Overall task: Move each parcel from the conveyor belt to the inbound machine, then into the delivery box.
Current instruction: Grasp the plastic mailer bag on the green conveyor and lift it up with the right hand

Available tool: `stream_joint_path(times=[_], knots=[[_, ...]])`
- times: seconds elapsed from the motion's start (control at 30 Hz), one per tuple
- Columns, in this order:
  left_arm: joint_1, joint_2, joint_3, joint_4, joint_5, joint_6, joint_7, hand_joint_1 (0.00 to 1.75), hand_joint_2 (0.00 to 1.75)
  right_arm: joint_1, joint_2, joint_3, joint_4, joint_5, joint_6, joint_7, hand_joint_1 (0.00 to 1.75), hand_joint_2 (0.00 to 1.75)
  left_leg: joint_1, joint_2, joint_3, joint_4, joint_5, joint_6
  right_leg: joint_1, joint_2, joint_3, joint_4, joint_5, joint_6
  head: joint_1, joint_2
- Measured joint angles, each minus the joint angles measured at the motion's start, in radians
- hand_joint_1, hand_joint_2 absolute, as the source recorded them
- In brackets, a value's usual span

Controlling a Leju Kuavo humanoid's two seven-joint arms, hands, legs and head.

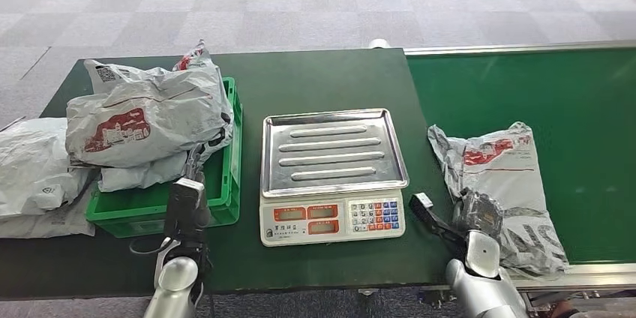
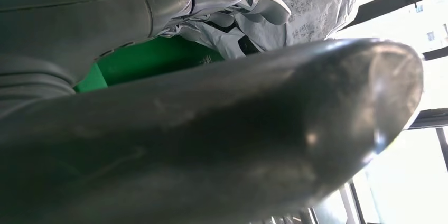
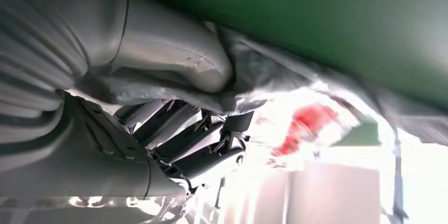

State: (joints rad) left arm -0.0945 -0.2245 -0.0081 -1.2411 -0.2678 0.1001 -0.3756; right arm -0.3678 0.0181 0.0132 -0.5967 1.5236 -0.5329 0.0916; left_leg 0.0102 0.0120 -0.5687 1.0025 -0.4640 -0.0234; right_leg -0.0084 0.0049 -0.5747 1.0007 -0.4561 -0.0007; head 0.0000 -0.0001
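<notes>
A crumpled grey plastic parcel with red print [image 1: 499,175] is lying on the green conveyor belt [image 1: 555,100] and is gripped at its near edge by the right hand [image 1: 480,217]. The left hand [image 1: 187,198] is held at the green plastic box [image 1: 225,198] full of grey bags, and it is open.

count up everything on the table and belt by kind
grey parcels: 5, namely 1 on the conveyor belt, 2 in the green crate, 2 left of it
green crate: 1
scale: 1
total: 7
</notes>
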Motion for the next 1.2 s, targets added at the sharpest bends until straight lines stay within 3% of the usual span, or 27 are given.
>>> stream_joint_path(times=[0.17, 0.27, 0.4, 0.6, 1.03, 1.2], knots=[[0.011, -0.012, 0.005, -0.011, -0.013, -0.001, -0.011, 0.00, 0.00, 0.204, 0.092, 0.044, -0.448, -0.130, -0.086, -0.136, 1.75, 1.75, 0.000, -0.005, -0.001, 0.000, 0.003, -0.003, 0.000, -0.004, -0.009, 0.003, -0.001, -0.002, 0.000, 0.000], [0.005, -0.020, 0.006, -0.007, -0.022, -0.005, -0.014, 0.00, 0.00, 0.286, 0.130, 0.114, -0.650, -0.142, -0.090, -0.154, 1.75, 1.75, 0.000, -0.008, -0.001, -0.001, 0.002, -0.003, 0.000, -0.007, -0.008, 0.003, -0.004, -0.004, 0.000, 0.000], [-0.010, -0.023, 0.006, 0.008, -0.026, -0.014, -0.014, 0.00, 0.00, 0.354, 0.148, 0.185, -0.804, -0.135, -0.098, -0.147, 1.75, 1.75, -0.001, -0.009, -0.002, -0.001, 0.002, -0.002, 0.001, -0.010, -0.008, 0.003, -0.005, -0.003, 0.000, 0.000], [-0.023, -0.025, 0.005, 0.024, -0.029, -0.017, -0.014, 0.00, 0.00, 0.395, 0.149, 0.229, -0.903, -0.133, -0.098, -0.146, 1.75, 1.75, -0.003, -0.009, -0.002, 0.000, 0.003, 0.000, -0.002, -0.009, -0.008, 0.002, -0.003, 0.001, 0.000, 0.000], [-0.066, -0.028, -0.027, 0.077, 0.005, -0.037, -0.027, 0.00, 0.00, 0.401, 0.137, 0.282, -0.951, -0.142, -0.128, -0.134, 1.75, 1.75, -0.005, -0.010, -0.003, 0.000, 0.004, 0.003, -0.003, -0.012, -0.007, 0.002, -0.002, 0.002, 0.000, 0.000], [-0.094, -0.033, -0.056, 0.113, 0.019, -0.040, -0.031, 0.00, 0.00, 0.286, 0.126, 0.286, -0.898, -0.266, -0.156, -0.250, 1.75, 1.75, -0.005, -0.008, -0.004, 0.000, 0.006, 0.003, -0.003, -0.008, -0.010, 0.002, 0.001, 0.002, 0.000, 0.000]])
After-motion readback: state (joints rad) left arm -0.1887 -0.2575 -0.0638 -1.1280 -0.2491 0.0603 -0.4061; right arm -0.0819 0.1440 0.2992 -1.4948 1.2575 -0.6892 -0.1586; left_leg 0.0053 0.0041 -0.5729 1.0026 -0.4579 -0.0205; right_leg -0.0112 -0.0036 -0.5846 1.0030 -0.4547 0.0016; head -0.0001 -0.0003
